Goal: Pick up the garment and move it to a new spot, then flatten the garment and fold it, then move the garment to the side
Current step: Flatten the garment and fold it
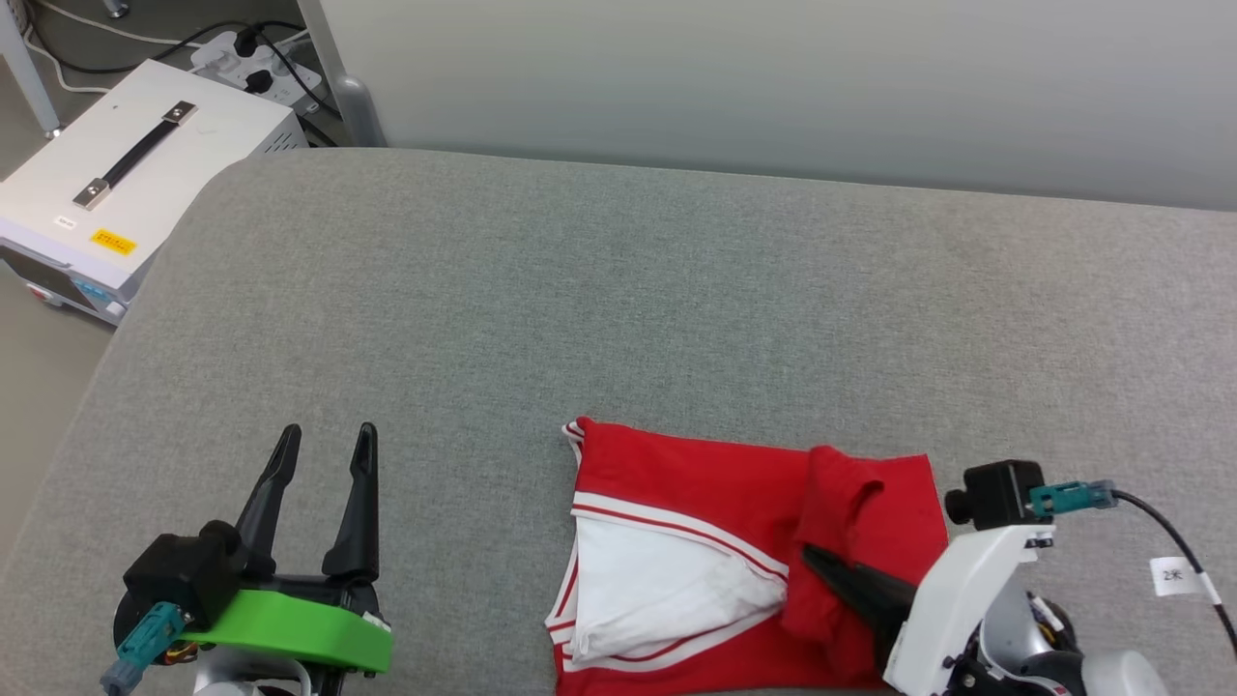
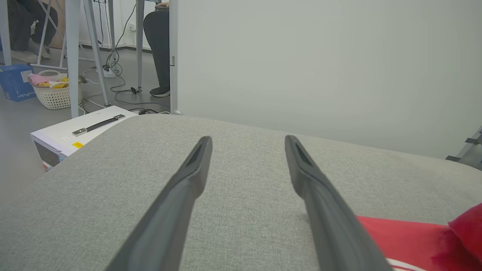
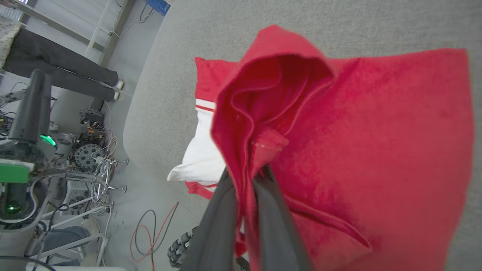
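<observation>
Our right gripper [image 1: 810, 553] clamps a raised fold of the garment [image 1: 676, 474]; left of the garment, our left gripper [image 1: 328, 430] gapes empty

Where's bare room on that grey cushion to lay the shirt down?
Bare: the cushion between garment and wall, and the strip between left gripper and garment. Crowded: near right, where the right gripper pinches the garment.
</observation>
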